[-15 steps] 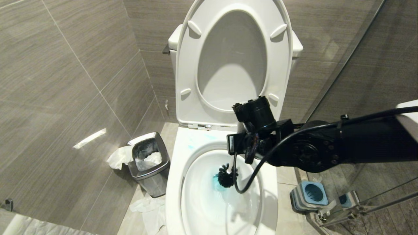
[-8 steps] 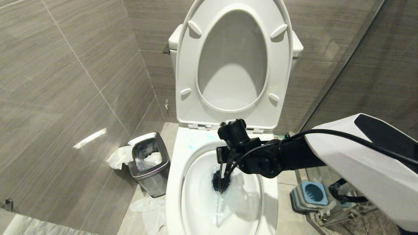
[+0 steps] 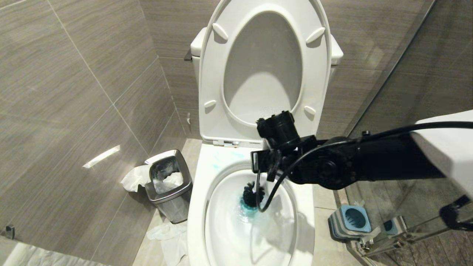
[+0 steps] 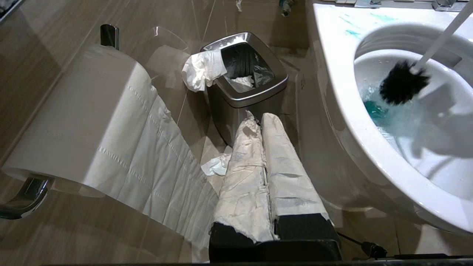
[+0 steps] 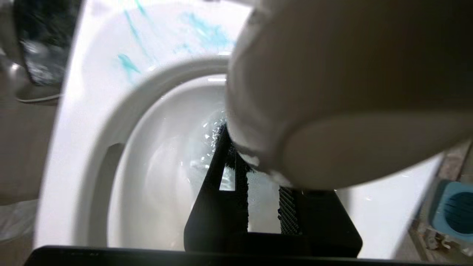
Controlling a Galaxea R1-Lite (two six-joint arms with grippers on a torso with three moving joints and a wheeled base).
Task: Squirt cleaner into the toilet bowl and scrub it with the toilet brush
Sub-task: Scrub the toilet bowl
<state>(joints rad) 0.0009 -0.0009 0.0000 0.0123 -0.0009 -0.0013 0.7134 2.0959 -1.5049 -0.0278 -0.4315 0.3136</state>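
Note:
The toilet brush hangs from my right gripper (image 3: pixel 260 167), which is shut on its slim white handle (image 4: pixel 443 37) above the far side of the toilet bowl (image 3: pixel 201 207). Its black bristle head (image 3: pixel 253 194) is just above foamy blue-tinted water (image 3: pixel 244 208). In the right wrist view the handle's rounded end (image 5: pixel 332 92) fills the frame and hides the fingertips of the gripper (image 5: pixel 255 159). My left gripper (image 4: pixel 258 118), its fingers wrapped in white tape, is shut and empty, low beside the bowl (image 4: pixel 332 92). The cleaner bottle is out of view.
Seat and lid (image 3: pixel 258 133) stand raised. Blue streaks (image 3: pixel 221 160) mark the rim. A steel waste bin (image 3: pixel 168 184) with tissue sits left of the toilet, a paper roll (image 4: pixel 74 122) hangs nearer. The blue-and-grey brush holder (image 3: pixel 351 220) stands right, by a glass partition (image 3: pixel 406 74).
The right arm pushed the brush head down into the water, then drew it back up. The bristle head now sits slightly left of where it was a second ago. The left arm has not moved.

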